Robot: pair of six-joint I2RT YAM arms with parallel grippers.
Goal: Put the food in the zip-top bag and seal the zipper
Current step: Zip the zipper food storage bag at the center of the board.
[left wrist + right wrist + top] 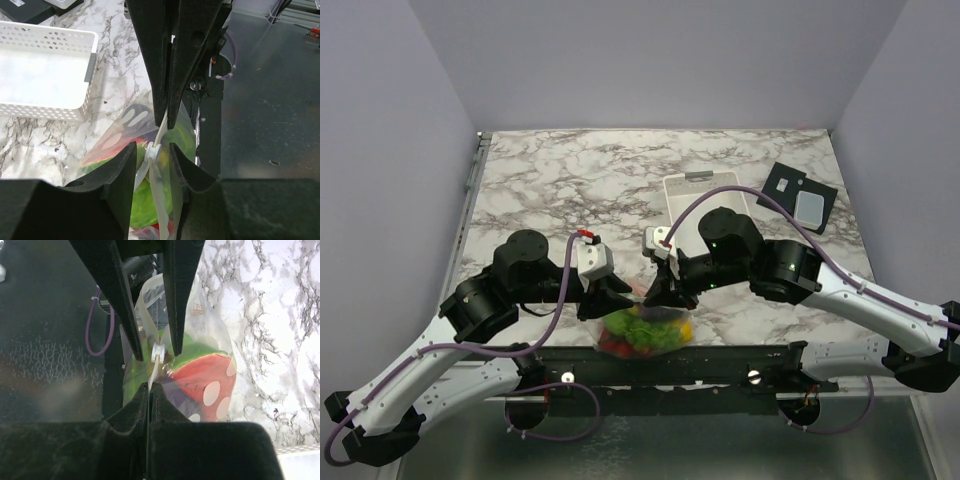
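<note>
Bag (210,325) hanging over the bench's (570,170) near edge, food (638,330) inside. Pinching the zipper (154,369) with the right gripper (150,389); straddling its white slider (158,351) with the left gripper (153,152), spread. Probably light, limp, slippery: better gripped along the stiffer zipper.

The bag (207,322) is thin, clear, glossy, crinkled plastic; the tabletop (570,170) smooth, marble-patterned, faintly shiny; the basket (45,112) white perforated plastic.

Left arm (430,375) and right arm (865,295) folded inward, left fingers (120,175) seemingly parted, right fingers (135,415) pressed together
</note>
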